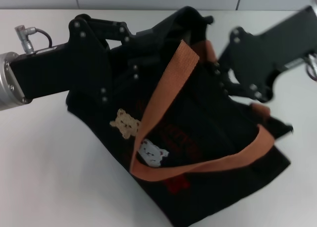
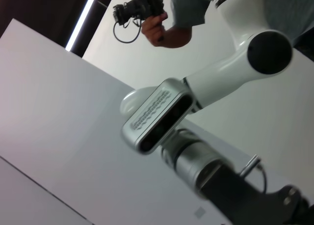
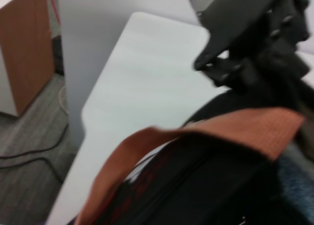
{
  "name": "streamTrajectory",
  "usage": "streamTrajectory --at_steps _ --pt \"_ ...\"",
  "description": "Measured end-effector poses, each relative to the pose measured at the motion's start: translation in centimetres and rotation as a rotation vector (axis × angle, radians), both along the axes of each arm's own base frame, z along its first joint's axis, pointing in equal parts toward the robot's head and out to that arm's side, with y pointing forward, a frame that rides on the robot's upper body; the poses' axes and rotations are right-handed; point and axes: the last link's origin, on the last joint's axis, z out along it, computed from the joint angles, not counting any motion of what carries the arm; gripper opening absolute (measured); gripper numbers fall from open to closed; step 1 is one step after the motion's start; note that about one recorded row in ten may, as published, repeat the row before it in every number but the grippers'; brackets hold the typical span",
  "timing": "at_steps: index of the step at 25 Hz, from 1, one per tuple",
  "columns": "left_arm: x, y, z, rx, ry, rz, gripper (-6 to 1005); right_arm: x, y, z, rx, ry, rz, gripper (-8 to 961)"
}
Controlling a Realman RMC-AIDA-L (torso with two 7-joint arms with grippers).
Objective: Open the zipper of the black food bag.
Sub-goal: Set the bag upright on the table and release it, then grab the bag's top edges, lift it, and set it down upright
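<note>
Grippers flank the black food bag (image 1: 198, 152) on the white tabletop (image 1: 44, 177).

From our left, our left gripper (image 1: 130, 71) reaches in and presses against the bag's upper left corner; whether it is clenched on fabric or released we cannot tell, since black lies on black. The bag lies tilted, its mouth edge running along the top from that corner toward our right, with orange handles (image 1: 163, 103) draped over the bear embroidery. Our right gripper (image 1: 223, 85) sits at the mouth's right end, fingers among the folds, its grasp also unreadable. We judge the zipper line runs between the two, with neither arm clearly nearer.
</note>
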Motion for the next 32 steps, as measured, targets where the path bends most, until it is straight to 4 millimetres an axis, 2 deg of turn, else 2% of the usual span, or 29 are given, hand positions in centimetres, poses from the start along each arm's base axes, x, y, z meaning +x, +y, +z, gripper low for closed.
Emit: streamTrajectory --at_steps 4,7,8,10,14,15,17,24,25,26,28,30,32 --pt "0.0 0.2 -0.2 -0.001 -0.004 0.012 188 1.0 -1.0 0.5 -0.017 -0.025 -0.026 -2" --pt "0.1 0.5 -0.3 0.001 -0.006 0.024 188 1.9 -2.2 1.0 -0.036 -0.054 -0.055 -3" --pt "0.1 0.6 -0.4 -0.001 -0.012 0.03 188 2.6 -3.1 1.4 -0.055 -0.074 -0.079 -3" --pt "0.2 0.7 -0.4 0.002 -0.021 0.035 188 2.9 -3.6 1.5 -0.063 -0.081 -0.091 -2" --pt "0.1 0.9 -0.4 0.009 -0.02 0.045 188 4.4 -5.1 1.7 -0.092 -0.113 -0.166 1" --pt "0.1 1.0 -0.5 0.009 -0.02 0.05 188 5.3 -5.6 1.7 -0.096 -0.131 -0.209 2" --pt "0.1 1.0 -0.6 0.009 -0.021 0.053 188 5.8 -5.7 1.7 -0.093 -0.133 -0.226 5" --pt "-0.2 1.0 -0.7 0.022 -0.057 0.077 18 6.8 -5.4 3.4 -0.016 -0.013 -0.305 12" --pt "-0.3 0.8 -0.4 0.028 -0.083 0.084 13 7.0 -5.1 4.1 0.001 0.061 -0.35 13" --pt "-0.6 0.5 0.0 0.04 -0.13 0.096 8 7.0 -5.1 4.1 0.001 0.061 -0.35 15" --pt "-1.6 -0.7 1.2 0.067 -0.297 0.141 -2 7.8 -4.6 5.0 0.004 0.176 -0.424 17" --pt "-2.2 -1.2 1.6 0.057 -0.352 0.175 14 8.5 -4.5 5.3 -0.009 0.239 -0.452 19" --pt "-3.2 -1.9 1.9 0.018 -0.409 0.242 31 9.0 -4.5 5.5 -0.014 0.273 -0.463 72"
